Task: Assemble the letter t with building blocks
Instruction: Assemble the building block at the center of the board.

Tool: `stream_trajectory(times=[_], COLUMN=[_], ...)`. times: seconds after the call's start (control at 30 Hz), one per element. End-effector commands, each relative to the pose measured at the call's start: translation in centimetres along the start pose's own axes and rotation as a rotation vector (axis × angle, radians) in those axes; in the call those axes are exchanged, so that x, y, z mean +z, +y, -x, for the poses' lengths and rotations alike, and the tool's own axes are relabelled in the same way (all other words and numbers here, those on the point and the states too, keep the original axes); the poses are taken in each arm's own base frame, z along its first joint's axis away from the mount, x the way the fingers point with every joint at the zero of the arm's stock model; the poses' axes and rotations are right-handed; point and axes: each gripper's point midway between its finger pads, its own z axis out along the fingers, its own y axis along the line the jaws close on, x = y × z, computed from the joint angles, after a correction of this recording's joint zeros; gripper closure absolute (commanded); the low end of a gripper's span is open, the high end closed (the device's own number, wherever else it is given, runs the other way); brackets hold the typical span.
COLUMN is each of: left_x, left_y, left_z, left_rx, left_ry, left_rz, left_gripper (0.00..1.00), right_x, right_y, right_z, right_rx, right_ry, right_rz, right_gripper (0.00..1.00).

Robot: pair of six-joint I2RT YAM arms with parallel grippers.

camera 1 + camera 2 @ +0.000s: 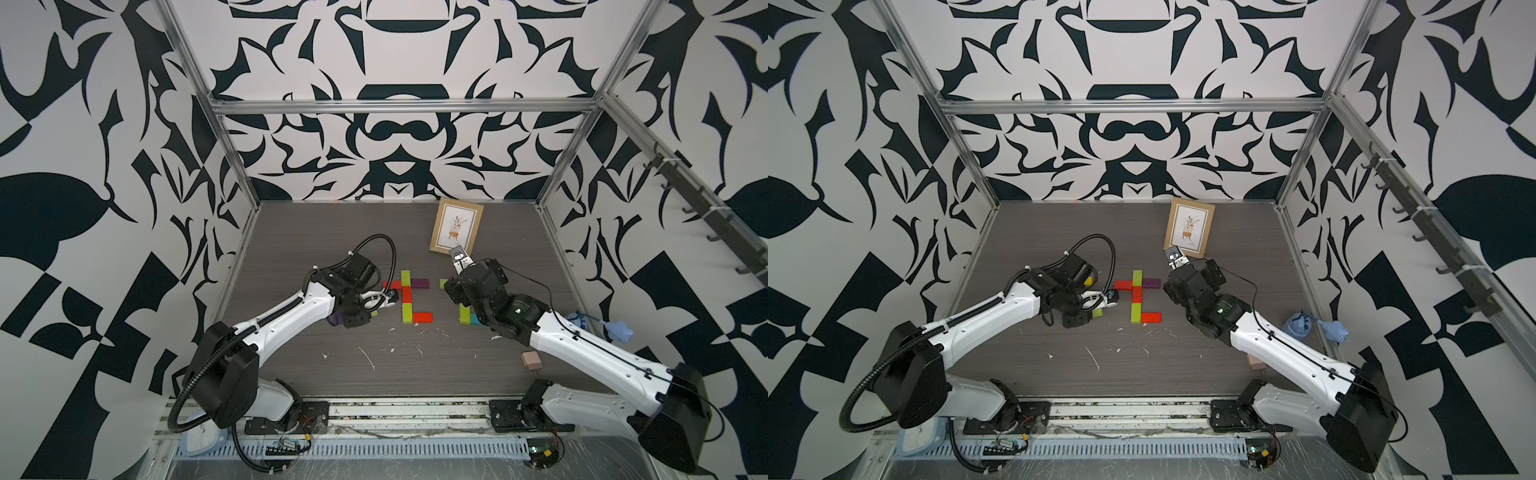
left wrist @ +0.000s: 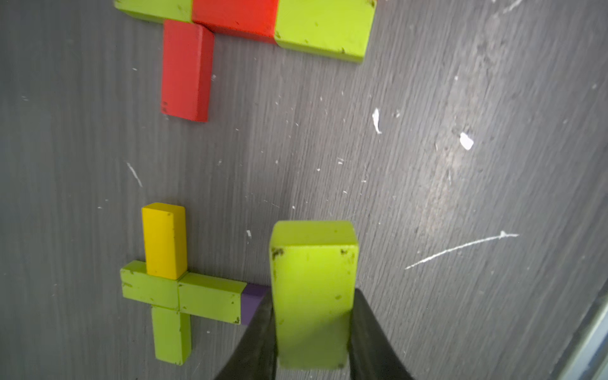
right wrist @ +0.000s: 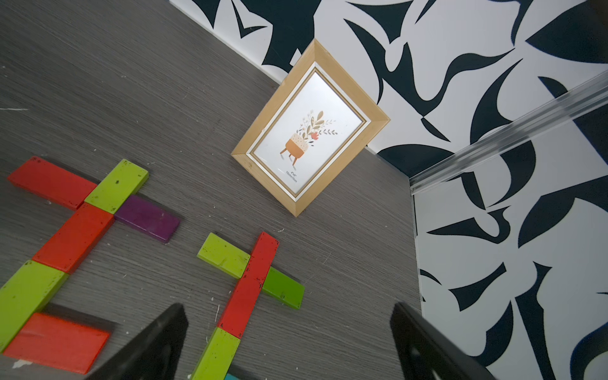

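Your left end effector [image 2: 312, 297] pinches a lime block [image 2: 312, 283], nine o'clock of the central figure [image 1: 406, 296]; your right end effector [image 3: 288, 307] is spread.

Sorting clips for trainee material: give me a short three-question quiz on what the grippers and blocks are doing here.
1. True or false: the right gripper is shut on a block.
2. The block in the left gripper is: A red, B lime green, C purple.
3. What stands just beyond the right gripper?
Key: 1 false, it is open and empty. 2 B. 3 The picture frame.
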Motion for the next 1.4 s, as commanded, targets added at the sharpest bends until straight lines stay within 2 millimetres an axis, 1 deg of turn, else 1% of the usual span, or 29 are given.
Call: stream_trajectory(times=[0.0, 0.07, 0.13, 0.27, 0.43, 0.6, 0.9, 1.27, 1.37], left_x=[0.1, 0.4, 0.5, 1.3, 2.2, 2.5, 3.1, 3.7, 3.9], left_y=[-0.2, -0.2, 0.0, 0.4, 0.5, 0.5, 0.9, 1.9, 1.9], left_z=[-0.1, -0.5, -0.4, -0.8, -1.3, -1.6, -2.0, -3.1, -3.3], left_rx=[0.107, 0.133, 0.126, 0.115, 0.1, 0.073, 0.066, 0.044, 0.04], left_ry=[-0.037, -0.032, -0.043, -0.028, -0.003, 0.001, 0.017, 0.059, 0.064], left_rz=[0.015, 0.019, 0.025, 0.025, -0.015, -0.063, -0.081, -0.106, -0.108], left_gripper=[1.0, 1.0, 1.0, 1.0, 1.0, 1.0, 1.0, 1.0, 1.0], right_x=[-0.1, 0.0, 0.0, -0.1, -0.1, 0.0, 0.1, 0.4, 0.5], right_y=[-0.2, -0.1, -0.1, -0.1, -0.1, -0.1, 0.0, 0.2, 0.3], right_z=[0.7, 0.6, 0.6, 0.6, 0.4, 0.4, 0.3, 0.1, 0.2], right_rx=[0.022, 0.016, 0.014, 0.012, 0.01, 0.009, 0.004, -0.001, -0.002], right_ry=[-0.017, -0.01, -0.007, -0.006, -0.003, 0.0, 0.007, 0.012, 0.013], right_rz=[-0.002, -0.001, -0.001, -0.002, -0.001, -0.003, -0.003, -0.003, -0.002], right_gripper=[0.0, 0.0, 0.0, 0.0, 0.0, 0.0, 0.0, 0.0, 0.0])
